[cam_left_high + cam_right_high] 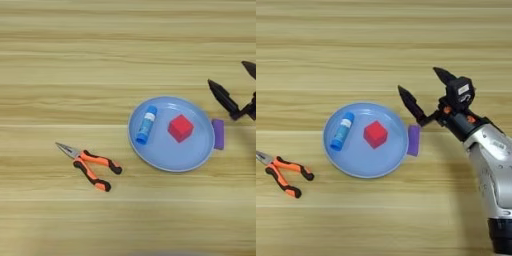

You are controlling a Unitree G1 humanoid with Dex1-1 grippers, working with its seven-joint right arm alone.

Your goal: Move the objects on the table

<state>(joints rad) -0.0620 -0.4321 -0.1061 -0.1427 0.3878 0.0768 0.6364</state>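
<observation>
The right gripper (425, 92) was held just above and to the right of the purple bar (413, 140), its 2 black fingers (410, 104) spread wide with nothing between them. This spread and closeness suggested that the bar was being lined up for a grasp, though that was only a judgement.

The bar lay on the table (75, 55), touching or just beside the right rim of the light-blue plate (363, 165). Inside the plate, 2 things were seen apart from each other: the blue glue stick (341, 131) on the left, lying tilted, and the red cube (375, 134) near the middle. The pliers (87, 165) lay well apart, to the plate's left.
</observation>
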